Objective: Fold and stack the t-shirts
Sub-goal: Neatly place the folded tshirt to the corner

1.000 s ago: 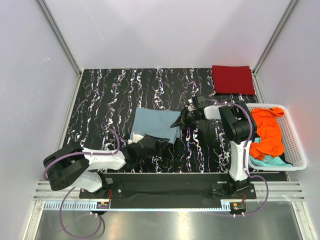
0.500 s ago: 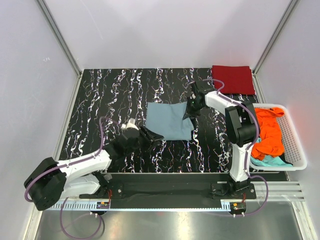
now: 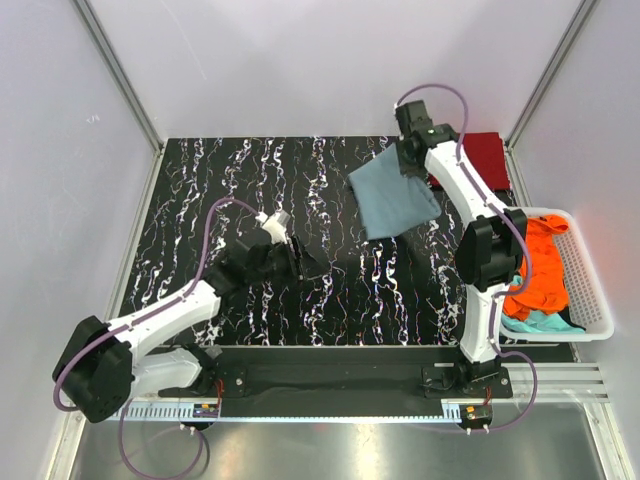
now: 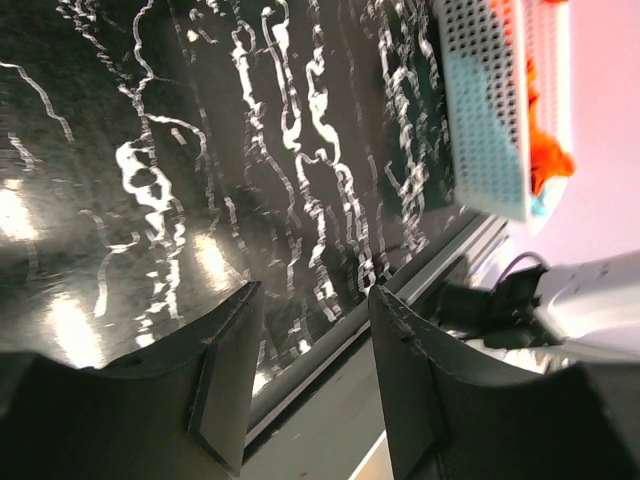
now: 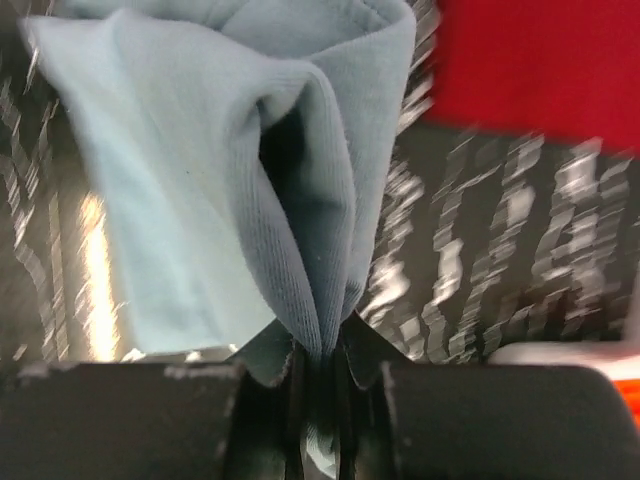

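T-shirt (image 3: 395,200): grey-blue, aloft at one o'clock
Right end effector (image 5: 320,372): clenched on its edge
Left end effector (image 4: 310,345): released, empty

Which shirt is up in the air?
The grey-blue t-shirt, in the right end effector; the red t-shirt lies folded, orange t-shirt and teal t-shirt sit in the basket.

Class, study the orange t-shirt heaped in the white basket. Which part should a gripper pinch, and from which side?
Pinch a raised fold atop the orange t-shirt, coming straight down. It lies crumpled in the basket, whose slatted walls block sideways approaches. A high fold probably keeps the grip clear of the teal t-shirt showing at its near edge.
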Robot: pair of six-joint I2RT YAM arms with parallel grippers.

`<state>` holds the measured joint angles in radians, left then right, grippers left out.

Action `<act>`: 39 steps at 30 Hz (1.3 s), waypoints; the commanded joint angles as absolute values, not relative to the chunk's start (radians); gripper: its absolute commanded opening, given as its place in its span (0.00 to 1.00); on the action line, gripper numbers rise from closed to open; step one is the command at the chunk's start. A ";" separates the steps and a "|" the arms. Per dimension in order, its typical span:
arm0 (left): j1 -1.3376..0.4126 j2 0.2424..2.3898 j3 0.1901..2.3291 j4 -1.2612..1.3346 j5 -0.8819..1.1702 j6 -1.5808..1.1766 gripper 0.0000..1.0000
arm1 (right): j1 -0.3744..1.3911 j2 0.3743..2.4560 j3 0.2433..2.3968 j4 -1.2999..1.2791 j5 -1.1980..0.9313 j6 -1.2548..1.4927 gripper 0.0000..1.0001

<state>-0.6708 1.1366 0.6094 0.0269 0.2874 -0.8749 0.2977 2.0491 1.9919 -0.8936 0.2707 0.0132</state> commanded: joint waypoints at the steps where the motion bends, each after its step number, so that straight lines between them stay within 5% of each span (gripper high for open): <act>1: -0.621 1.132 0.637 0.025 0.417 -0.752 0.51 | 0.226 2.095 2.184 -0.952 0.367 -0.139 0.00; 10: -0.473 1.126 0.587 -0.032 0.534 -0.695 0.52 | 0.100 2.253 2.558 -1.066 0.218 -0.239 0.00; 39: -0.373 1.232 0.640 -0.158 0.637 -0.568 0.49 | 0.031 2.378 2.758 -0.930 0.137 -0.402 0.00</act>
<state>-0.3756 1.2263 0.6205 -0.1707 0.6060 -0.5911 0.0593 2.3711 2.6923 -1.0267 0.1566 -0.3603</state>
